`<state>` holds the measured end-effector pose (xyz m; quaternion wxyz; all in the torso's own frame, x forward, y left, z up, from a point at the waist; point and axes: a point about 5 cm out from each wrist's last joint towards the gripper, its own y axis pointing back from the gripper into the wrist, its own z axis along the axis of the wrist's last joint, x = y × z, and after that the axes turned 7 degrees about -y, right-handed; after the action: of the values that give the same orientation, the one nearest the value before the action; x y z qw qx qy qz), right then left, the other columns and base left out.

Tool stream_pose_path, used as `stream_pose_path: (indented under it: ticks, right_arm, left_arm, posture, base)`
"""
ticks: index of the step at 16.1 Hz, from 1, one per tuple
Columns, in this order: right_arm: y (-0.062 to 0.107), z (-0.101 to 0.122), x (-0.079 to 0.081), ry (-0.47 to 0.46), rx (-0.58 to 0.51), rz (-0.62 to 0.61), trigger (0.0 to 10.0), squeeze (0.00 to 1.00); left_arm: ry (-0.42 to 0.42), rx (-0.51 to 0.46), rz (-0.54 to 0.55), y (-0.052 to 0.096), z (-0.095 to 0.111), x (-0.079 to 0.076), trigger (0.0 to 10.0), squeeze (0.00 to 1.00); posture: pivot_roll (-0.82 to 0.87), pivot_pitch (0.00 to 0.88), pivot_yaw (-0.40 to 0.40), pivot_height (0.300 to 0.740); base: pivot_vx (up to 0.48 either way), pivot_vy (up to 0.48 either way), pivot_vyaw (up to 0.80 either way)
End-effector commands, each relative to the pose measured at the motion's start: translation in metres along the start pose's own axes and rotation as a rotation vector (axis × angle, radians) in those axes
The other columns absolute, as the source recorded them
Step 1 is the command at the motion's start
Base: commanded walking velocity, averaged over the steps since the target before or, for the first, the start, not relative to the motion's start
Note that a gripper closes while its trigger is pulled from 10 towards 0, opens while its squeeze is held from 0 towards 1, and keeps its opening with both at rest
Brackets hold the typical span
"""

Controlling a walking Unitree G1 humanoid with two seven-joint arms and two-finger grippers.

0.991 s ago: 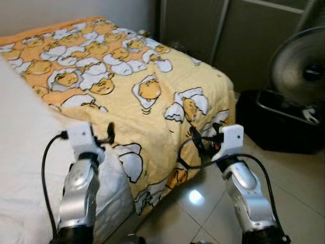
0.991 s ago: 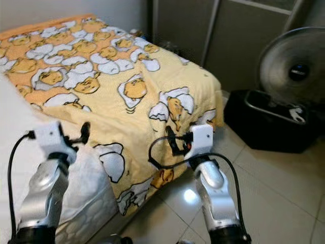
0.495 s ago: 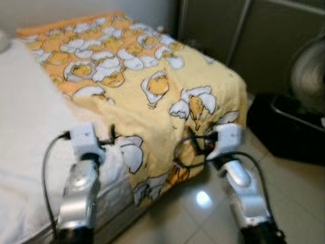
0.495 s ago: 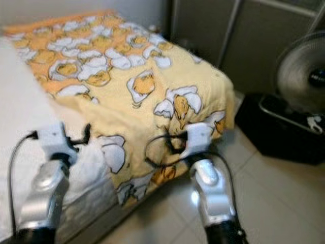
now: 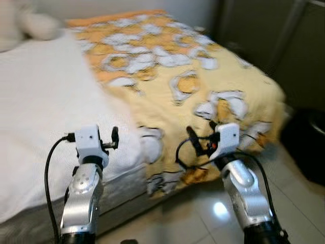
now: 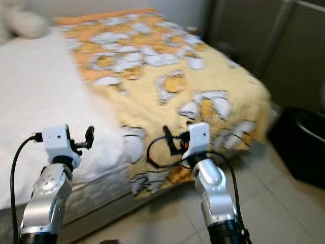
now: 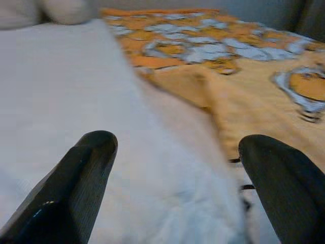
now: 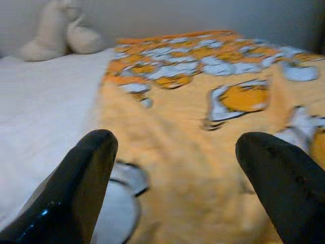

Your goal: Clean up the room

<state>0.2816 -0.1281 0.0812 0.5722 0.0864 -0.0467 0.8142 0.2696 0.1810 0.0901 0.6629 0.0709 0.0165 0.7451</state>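
Note:
A bed with a white sheet (image 5: 45,96) stands in front of me. A yellow blanket (image 5: 203,86) printed with egg cartoons covers its right half and hangs over the foot edge. My left gripper (image 7: 177,168) is held up before the bed's near edge, open and empty, over the white sheet. My right gripper (image 8: 177,168) is raised in front of the blanket's hanging edge, also open and empty. Both arms are level with the mattress side, not touching it.
A pale plush toy (image 8: 58,30) lies at the head of the bed by the wall. Dark cabinet doors (image 5: 284,40) stand behind the bed on the right. A black bin (image 5: 310,147) sits on the tiled floor (image 5: 203,218) at right.
The camera has swung to the left, so more white sheet and the bed's head show and the fan has left the picture. Both grippers have shifted sideways and turned, still raised at about the same height.

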Motion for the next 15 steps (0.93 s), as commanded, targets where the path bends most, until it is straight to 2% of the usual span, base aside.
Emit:
stream_pose_path:
  ticks: [1, 2, 4, 6, 9, 15]
  right_arm:
    - [0.0, 0.003, 0.0, -0.004, -0.011, 0.009, 10.0, 0.0]
    - [-0.001, 0.002, -0.001, -0.046, -0.012, -0.003, 10.0, 0.0]
    - [-0.002, 0.001, -0.002, -0.052, -0.01, -0.004, 10.0, 0.0]
    - [-0.003, 0.001, -0.001, -0.05, -0.01, -0.003, 10.0, 0.0]
    - [-0.005, 0.003, -0.002, -0.018, -0.005, 0.004, 10.0, 0.0]
    - [-0.005, 0.003, -0.001, -0.008, -0.001, 0.009, 10.0, 0.0]
  left_arm:
    - [0.016, 0.004, 0.038, 0.001, 0.001, 0.004, 10.0, 0.0]
    - [0.0, 0.008, 0.048, 0.003, -0.001, 0.008, 10.0, 0.0]
    - [-0.07, -0.004, 0.002, 0.003, 0.002, 0.002, 10.0, 0.0]
    - [-0.076, -0.009, -0.004, 0.001, 0.004, -0.001, 10.0, 0.0]
    - [-0.029, 0.005, 0.009, -0.005, 0.005, 0.0, 10.0, 0.0]
    - [-0.001, 0.026, 0.005, -0.007, 0.002, -0.003, 10.0, 0.0]
  posture:
    - [-0.07, 0.0, 0.029, 0.74]
    - [-0.07, 0.0, 0.025, 0.74]
    - [-0.06, 0.0, 0.029, 0.74]
    - [-0.06, 0.0, 0.029, 0.74]
    - [-0.08, 0.0, 0.035, 0.74]
    - [-0.08, 0.0, 0.033, 0.74]
  base:
    - [0.0, 0.0, 0.48]
    - [0.0, 0.0, 0.48]
    - [0.148, -0.187, 0.48]
    - [0.292, -0.379, 0.48]
    - [0.302, -0.369, 0.48]
    - [0.331, -0.344, 0.41]
